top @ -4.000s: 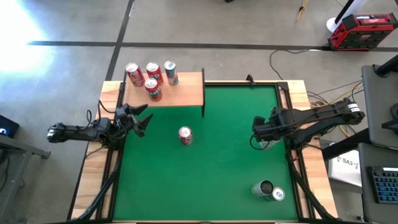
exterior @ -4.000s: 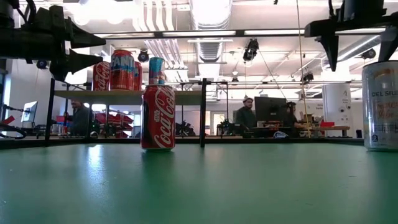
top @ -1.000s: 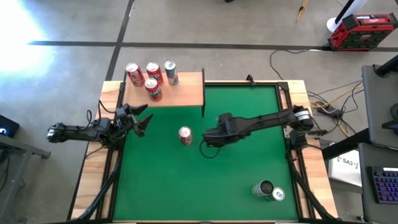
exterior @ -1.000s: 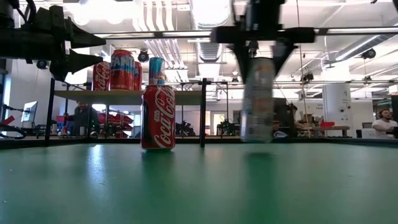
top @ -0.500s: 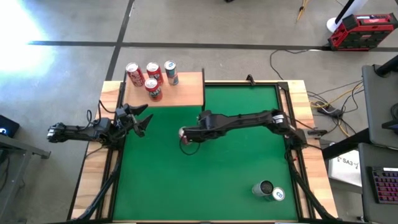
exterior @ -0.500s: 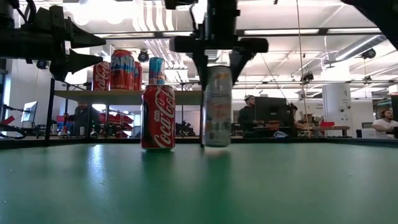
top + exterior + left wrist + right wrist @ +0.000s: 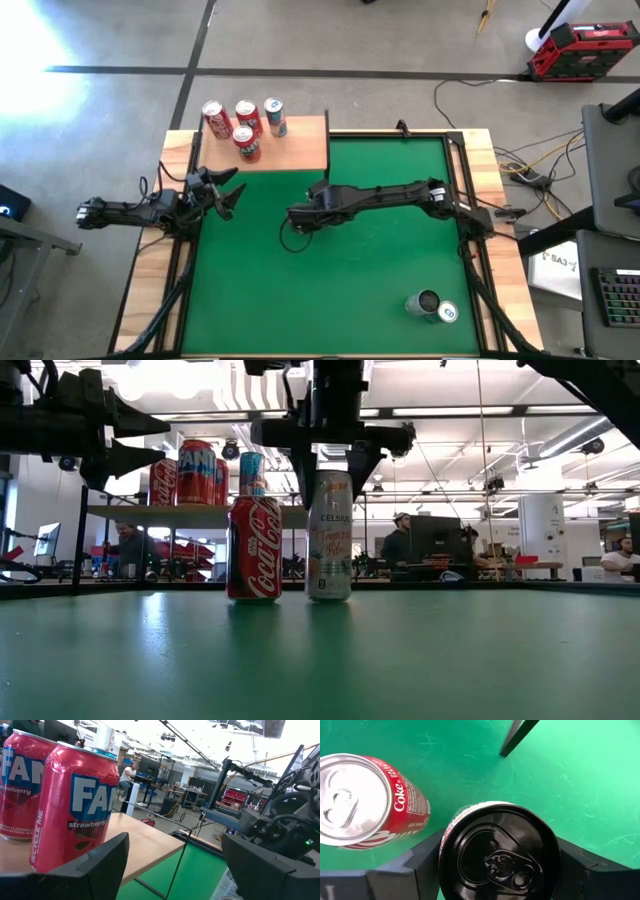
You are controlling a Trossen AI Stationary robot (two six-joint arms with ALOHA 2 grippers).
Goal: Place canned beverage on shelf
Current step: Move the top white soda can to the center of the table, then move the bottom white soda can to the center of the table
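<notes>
At the near right of the green mat a dark-topped can is seen beside a silver one. Toward the middle, a tall white can stands upright on the mat, clamped between the fingers of the right gripper, just beside a Coca-Cola can; whether the two cans touch cannot be told. The left gripper is held with fingers spread near the mat's left edge, higher than the shelf board. At the far left corner stands the shelf, on which four cans are grouped, among them red strawberry Fanta cans.
</notes>
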